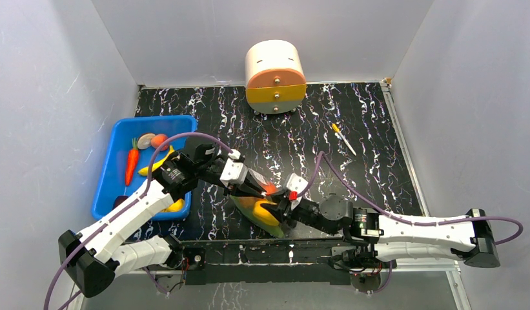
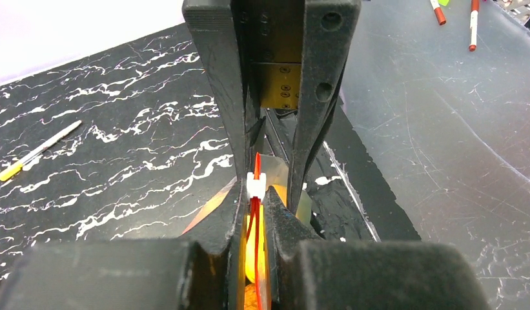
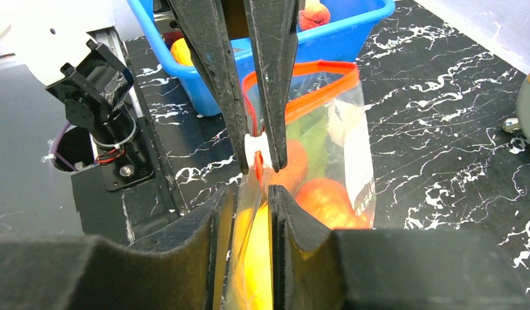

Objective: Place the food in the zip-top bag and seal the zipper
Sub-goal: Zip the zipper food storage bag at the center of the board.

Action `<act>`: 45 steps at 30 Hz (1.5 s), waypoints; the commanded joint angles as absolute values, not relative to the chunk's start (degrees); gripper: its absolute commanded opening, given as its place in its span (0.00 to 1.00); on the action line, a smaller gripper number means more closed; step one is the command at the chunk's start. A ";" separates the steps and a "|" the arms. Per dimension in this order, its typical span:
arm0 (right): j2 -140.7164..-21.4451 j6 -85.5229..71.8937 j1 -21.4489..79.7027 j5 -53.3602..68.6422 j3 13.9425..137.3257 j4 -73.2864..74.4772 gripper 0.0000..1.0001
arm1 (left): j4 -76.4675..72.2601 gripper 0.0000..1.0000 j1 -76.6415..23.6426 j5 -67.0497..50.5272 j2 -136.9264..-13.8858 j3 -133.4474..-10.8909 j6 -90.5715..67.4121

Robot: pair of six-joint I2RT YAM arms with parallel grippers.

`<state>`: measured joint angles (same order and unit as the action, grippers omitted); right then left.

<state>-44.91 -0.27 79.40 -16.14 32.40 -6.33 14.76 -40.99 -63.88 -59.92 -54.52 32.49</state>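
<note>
The zip-top bag point(image 1: 257, 210) lies near the table's front edge between both arms, with orange food point(image 3: 323, 200), a leafy green piece point(image 3: 314, 129) and a yellow piece point(image 3: 255, 258) inside. Its red-orange zipper point(image 3: 326, 68) loops open at the far end. My left gripper point(image 2: 255, 200) is shut on the zipper strip right behind the small white tab point(image 2: 256, 185). My right gripper point(image 3: 252, 200) faces it from the other side; its jaws stand slightly apart, with the bag's edge loose between them. In the top view the two grippers point(image 1: 265, 189) point(image 1: 283, 203) nearly touch.
A blue bin point(image 1: 113, 161) at the left holds a carrot point(image 1: 131, 161) and other toy food. A white and orange drawer unit point(image 1: 275, 77) stands at the back. A pen point(image 1: 343, 139) lies at the right. White walls close in on three sides.
</note>
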 commanded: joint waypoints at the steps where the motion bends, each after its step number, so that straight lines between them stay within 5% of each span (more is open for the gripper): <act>1: -45.66 1.49 79.72 -15.64 36.30 -10.93 0.26 | 12.90 0.00 -40.78 -66.19 -59.15 -55.16 32.17; 4: -46.00 2.27 79.72 -15.90 36.59 -11.57 0.20 | 13.24 0.00 -40.76 -66.14 -58.95 -55.11 32.32; 7: -46.36 3.48 79.71 -15.72 36.96 -11.49 0.00 | 13.15 0.00 -40.76 -65.82 -58.87 -55.15 31.78; 8: -46.40 3.59 79.72 -15.67 37.19 -11.13 0.00 | 12.65 0.01 -40.77 -65.35 -58.93 -55.41 30.42; 11: -46.13 2.86 79.72 -15.41 38.10 -9.04 0.00 | 11.64 0.28 -40.73 -67.35 -58.45 -57.35 27.22; 16: -45.08 2.10 79.72 -15.46 37.12 -10.82 0.00 | 4.12 0.31 -40.77 -67.19 -55.16 -54.68 22.38; 30: -46.76 0.49 79.71 -15.82 37.76 -11.55 0.00 | 12.48 0.38 -40.78 -66.24 -55.85 -54.23 29.63; 34: -46.76 0.41 79.71 -16.00 37.57 -11.95 0.00 | 11.70 0.35 -40.78 -65.69 -55.98 -53.55 29.82; 45: -45.27 0.06 79.72 -16.36 36.59 -12.84 0.00 | 11.93 0.06 -40.78 -65.02 -56.76 -53.14 30.31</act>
<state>-46.98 0.89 79.40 -15.94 34.41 -6.26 11.60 -40.99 -64.75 -57.30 -53.45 28.40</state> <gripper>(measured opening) 0.007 0.111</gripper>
